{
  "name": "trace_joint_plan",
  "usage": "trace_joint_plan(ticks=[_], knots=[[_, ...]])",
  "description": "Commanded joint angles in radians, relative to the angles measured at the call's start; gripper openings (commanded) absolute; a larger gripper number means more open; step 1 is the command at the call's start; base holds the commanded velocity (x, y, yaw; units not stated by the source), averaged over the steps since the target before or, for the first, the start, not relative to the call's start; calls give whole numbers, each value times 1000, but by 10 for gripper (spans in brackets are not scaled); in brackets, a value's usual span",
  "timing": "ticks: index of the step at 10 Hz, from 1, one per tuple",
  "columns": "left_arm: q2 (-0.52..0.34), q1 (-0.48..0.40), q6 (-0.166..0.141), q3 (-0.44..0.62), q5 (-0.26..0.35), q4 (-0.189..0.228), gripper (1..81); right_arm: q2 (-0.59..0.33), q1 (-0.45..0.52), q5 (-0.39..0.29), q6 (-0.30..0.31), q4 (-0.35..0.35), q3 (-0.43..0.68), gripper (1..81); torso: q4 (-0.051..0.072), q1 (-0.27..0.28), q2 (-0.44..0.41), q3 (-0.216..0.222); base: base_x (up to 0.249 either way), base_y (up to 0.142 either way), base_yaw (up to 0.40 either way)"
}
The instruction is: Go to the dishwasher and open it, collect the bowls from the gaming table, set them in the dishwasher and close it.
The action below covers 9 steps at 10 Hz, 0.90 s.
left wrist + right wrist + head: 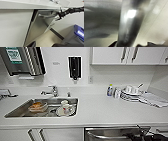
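The dishwasher [110, 134] sits under the white counter [105, 112], its brushed silver door [40, 27] tilted a little out at the top, with a dark gap along its edge. A silver bar handle [45, 16] runs across the top of the door. My right gripper [58, 14] is on the black arm that comes in from the right, and it is closed around the end of that handle. In the head view it appears low at the right [141, 135]. The handle [129, 25] is large and blurred in the right wrist view.
A steel sink [15, 112] on the left holds a brown bowl [37, 107] and cups [65, 108], with a tap [52, 90] behind. Stacked plates and cups [131, 93], a bottle [109, 90] and a folded cloth [153, 100] are on the counter at the right. White cabinet doors [13, 27] flank the dishwasher.
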Motion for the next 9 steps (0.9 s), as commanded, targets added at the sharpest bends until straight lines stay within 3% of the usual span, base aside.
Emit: trace_joint_plan(ticks=[1, 7, 9], knots=[[-36, -73, -3, 28, 5, 2, 811, -31, -4, -274, 6, 32, -4, 811, 0, 0, 0, 0, -66, 0, 0], [-36, -73, -3, 28, 6, 2, 811, -23, -38, -250, 10, 35, -24, 811, 0, 0, -1, 0, -65, 0, 0], [-37, -73, -3, 29, 5, 2, 811, -25, -65, -199, 15, 47, -41, 811, 0, 0, -1, 0, -65, 0, 0]])
